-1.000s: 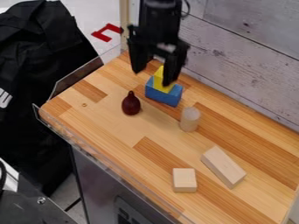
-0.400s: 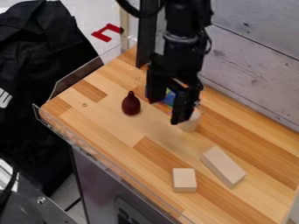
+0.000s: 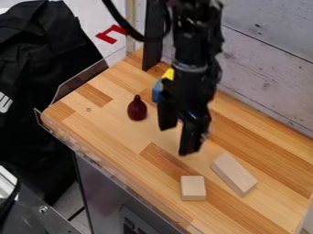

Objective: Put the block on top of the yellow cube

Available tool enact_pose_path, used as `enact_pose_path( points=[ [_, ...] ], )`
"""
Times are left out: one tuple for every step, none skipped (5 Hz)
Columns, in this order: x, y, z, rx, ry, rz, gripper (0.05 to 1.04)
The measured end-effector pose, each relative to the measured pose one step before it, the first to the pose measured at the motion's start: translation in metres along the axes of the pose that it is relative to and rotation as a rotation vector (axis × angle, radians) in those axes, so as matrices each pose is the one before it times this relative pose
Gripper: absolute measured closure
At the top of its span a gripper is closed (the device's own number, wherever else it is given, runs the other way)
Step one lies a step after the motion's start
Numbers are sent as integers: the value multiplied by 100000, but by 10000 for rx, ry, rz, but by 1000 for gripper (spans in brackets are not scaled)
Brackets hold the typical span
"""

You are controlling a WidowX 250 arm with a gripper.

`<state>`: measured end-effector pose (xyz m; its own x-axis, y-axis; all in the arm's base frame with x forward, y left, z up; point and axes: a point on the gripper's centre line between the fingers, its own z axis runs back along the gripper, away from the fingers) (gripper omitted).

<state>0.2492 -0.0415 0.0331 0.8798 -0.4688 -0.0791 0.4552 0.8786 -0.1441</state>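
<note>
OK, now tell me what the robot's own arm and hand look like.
The arm is black and built of chunky, jointed segments, with a thin greyish band around its lower part. A thick black cable loops out beside it. The hand is black too, with two blocky, angular fingers.

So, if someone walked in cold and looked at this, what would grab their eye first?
Probably the black arm coming down from the top edge, its end effector hanging over the middle of the wooden counter. Next, perhaps, the bright yellow block and blue block, partly hidden behind the arm, then the dark red pear-shaped object to the image's left.
</note>
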Motion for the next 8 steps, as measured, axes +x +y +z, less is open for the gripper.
enact_pose_path(
  points=[
    [-277,-1229,-938,-188,5,-490,85],
    [356,-1143,-443,59,-46,-522,85],
    [264,-573,-171,44,25,-201,85],
    [0,-277,-805,-49,198,-5,85],
    [107,-121,-171,26,-12,9,85],
    [-288,-178,-260,-24,113,22,85],
    [-157,-443,-218,-16,78,-114,85],
    [-92,-504,-419,16,83,-98,85]
  ],
)
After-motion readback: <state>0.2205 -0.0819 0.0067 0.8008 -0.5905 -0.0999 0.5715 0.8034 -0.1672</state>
